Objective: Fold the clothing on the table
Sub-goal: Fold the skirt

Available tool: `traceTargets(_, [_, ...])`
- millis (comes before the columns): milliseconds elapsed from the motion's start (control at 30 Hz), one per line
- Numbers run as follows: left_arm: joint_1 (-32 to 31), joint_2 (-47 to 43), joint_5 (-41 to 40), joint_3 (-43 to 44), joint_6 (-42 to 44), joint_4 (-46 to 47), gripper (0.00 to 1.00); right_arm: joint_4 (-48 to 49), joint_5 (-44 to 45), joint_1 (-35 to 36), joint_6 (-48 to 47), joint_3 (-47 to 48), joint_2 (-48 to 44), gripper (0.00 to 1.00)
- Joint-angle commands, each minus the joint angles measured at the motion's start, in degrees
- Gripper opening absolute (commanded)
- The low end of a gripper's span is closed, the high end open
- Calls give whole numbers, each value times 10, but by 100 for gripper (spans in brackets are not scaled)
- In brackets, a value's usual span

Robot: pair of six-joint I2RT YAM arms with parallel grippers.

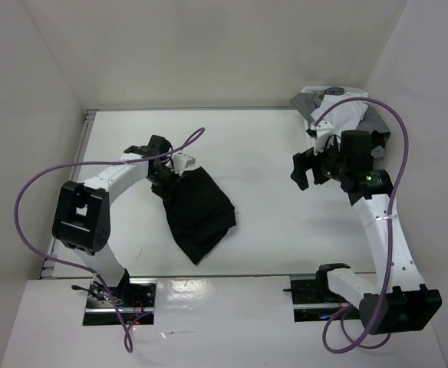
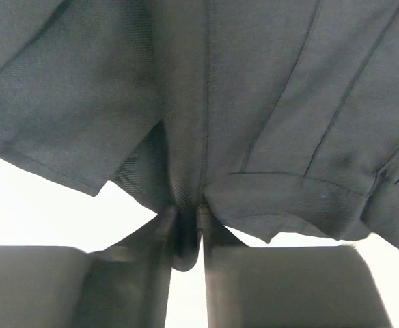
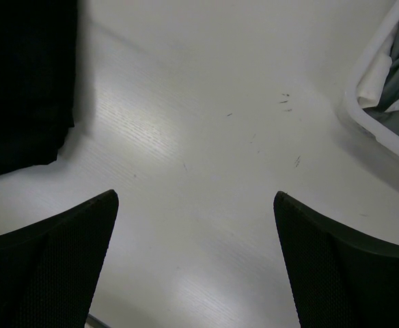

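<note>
The black pleated clothing (image 1: 199,213) lies bunched on the white table (image 1: 262,153), left of centre. My left gripper (image 1: 169,182) is at its upper left corner, shut on a pinch of the clothing's hem (image 2: 186,225); the dark cloth (image 2: 240,102) fills the left wrist view above the fingers (image 2: 145,273). My right gripper (image 1: 302,170) hovers open over bare table to the right, well apart from the garment. In the right wrist view the clothing (image 3: 22,82) shows at the upper left, beyond the left finger (image 3: 49,266).
A white basket (image 1: 327,107) of grey and white garments stands at the table's back right; its rim (image 3: 377,130) shows in the right wrist view. A grey rail (image 1: 82,146) runs along the table's left edge. Purple cables loop from both arms.
</note>
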Motion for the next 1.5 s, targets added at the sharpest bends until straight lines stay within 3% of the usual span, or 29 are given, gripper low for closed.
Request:
traceTargets(0, [-3, 0, 1, -3, -1, 4, 15, 16, -19, -10, 5, -6, -19, 98])
traceTargets(33, [-3, 0, 6, 3, -1, 4, 0, 16, -19, -10, 5, -6, -19, 98])
traceTargets(200, [-8, -12, 1, 26, 5, -19, 0, 16, -19, -10, 5, -12, -25, 98])
traceTargets(467, [-13, -36, -59, 148, 33, -75, 0, 16, -30, -10, 5, -12, -30, 98])
traceTargets(700, [-13, -15, -113, 114, 58, -46, 0, 5, -36, -10, 0, -18, -30, 98])
traceTargets(767, [-13, -7, -106, 92, 58, -29, 8, -1, -36, -10, 0, -18, -30, 98])
traceTargets(800, [-13, -7, -101, 81, 58, -15, 52, -1, -36, -10, 0, -18, -30, 98])
traceTargets(833, [-13, -7, -101, 69, 58, -10, 64, -1, -36, -10, 0, -18, -30, 98])
traceTargets(933, [-13, -2, -122, 34, 58, 5, 85, -7, -30, -10, 0, -18, -30, 98])
traceTargets(1067, [11, -14, -163, 9, 53, 18, 98, -7, -30, -10, -6, -23, -30, 98])
traceTargets(1133, [25, -22, -168, 21, 53, 18, 100, -7, -25, -10, -6, -23, -30, 98])
traceTargets(1233, [37, -42, -126, 66, 46, -17, 100, -7, -17, -16, -6, -23, -35, 98])
traceTargets(1467, [0, -56, 1, 218, 22, -96, 100, -37, 0, -34, -6, -48, -70, 98])
